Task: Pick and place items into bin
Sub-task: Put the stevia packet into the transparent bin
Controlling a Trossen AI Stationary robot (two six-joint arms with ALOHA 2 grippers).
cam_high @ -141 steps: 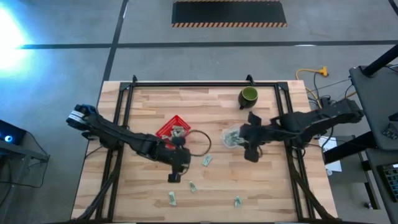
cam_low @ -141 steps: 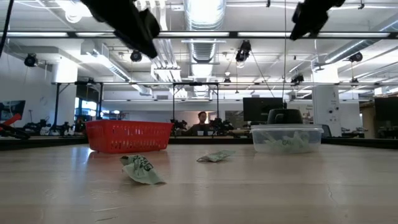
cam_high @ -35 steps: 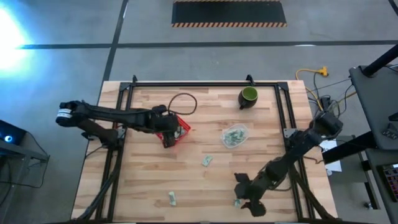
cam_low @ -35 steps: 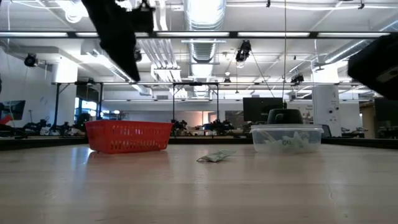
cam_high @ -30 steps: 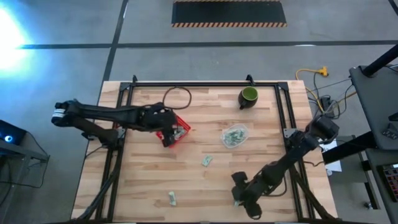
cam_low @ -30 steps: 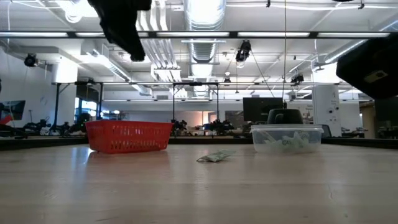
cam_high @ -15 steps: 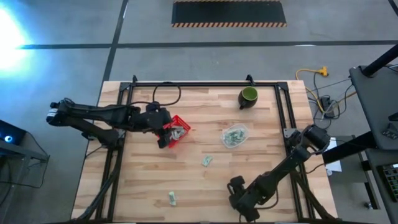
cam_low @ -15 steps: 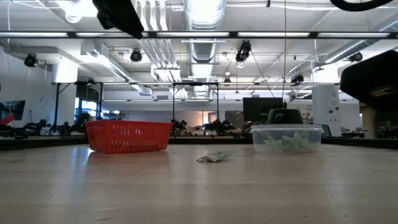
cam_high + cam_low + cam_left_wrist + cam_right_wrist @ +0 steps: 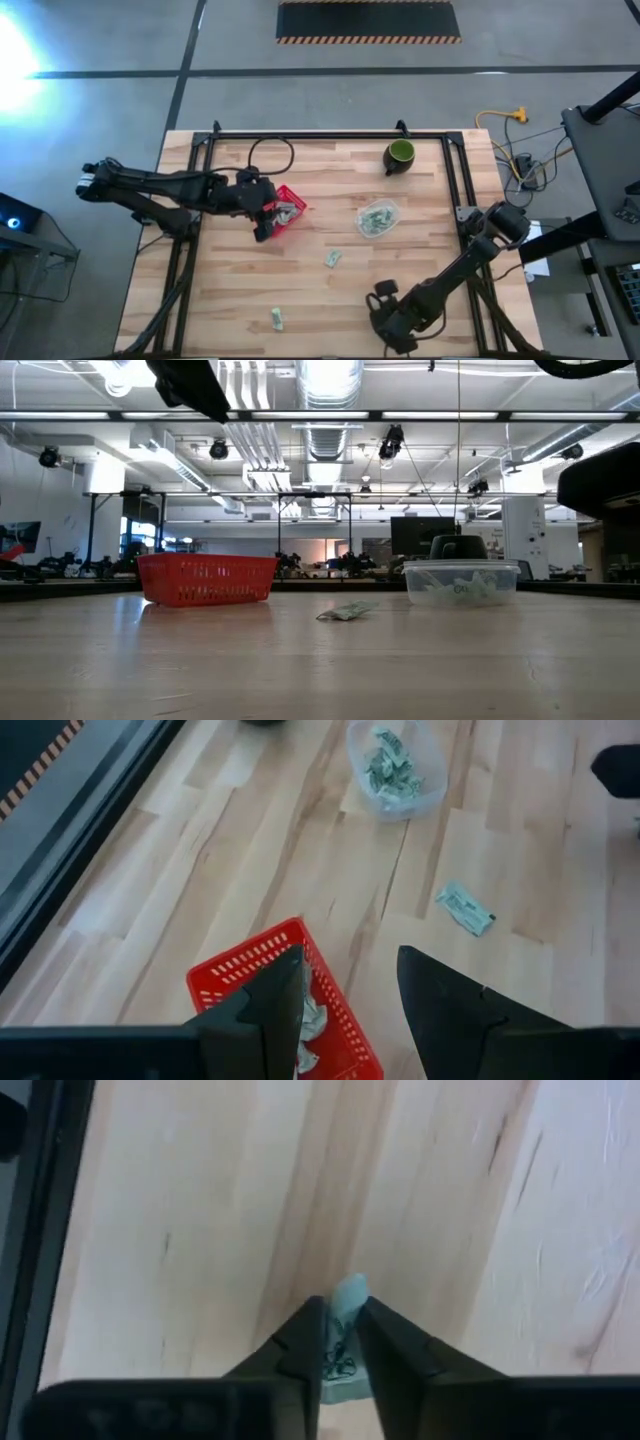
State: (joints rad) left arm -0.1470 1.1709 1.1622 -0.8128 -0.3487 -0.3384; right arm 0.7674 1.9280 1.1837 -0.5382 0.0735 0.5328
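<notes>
The items are small pale green-and-white wrapped pieces. One item (image 9: pixel 333 258) lies mid-table, another (image 9: pixel 276 319) near the near edge, and several fill a clear tub (image 9: pixel 377 218). The red bin (image 9: pixel 287 208) holds a few pieces (image 9: pixel 311 1020). My left gripper (image 9: pixel 350 975) hovers open above the bin's near end (image 9: pixel 262 228). My right gripper (image 9: pixel 383 322) is low at the table's near edge, shut on one item (image 9: pixel 349 1293). My right gripper pinches a wrapped item between its two fingers (image 9: pixel 305 1342), coming from above and pointing down at the table. One crinkled end (image 9: pixel 350 1291) of the item sticks out past the fingertips. Whether the item rests on the wood or is lifted cannot be told.
A dark green cup (image 9: pixel 400 153) stands near the far edge. The black frame rails (image 9: pixel 196 190) run along the table's left and right sides. A wrapped item lies between the bin and the near edge. In the low view, the bin (image 9: pixel 207 580) and tub (image 9: pixel 460 582) stand apart.
My right gripper has moved toward the near edge and down over the item that lay there, which is now covered in the high view. My left arm has drawn back a little toward the table's left and risen, coming over the bin.
</notes>
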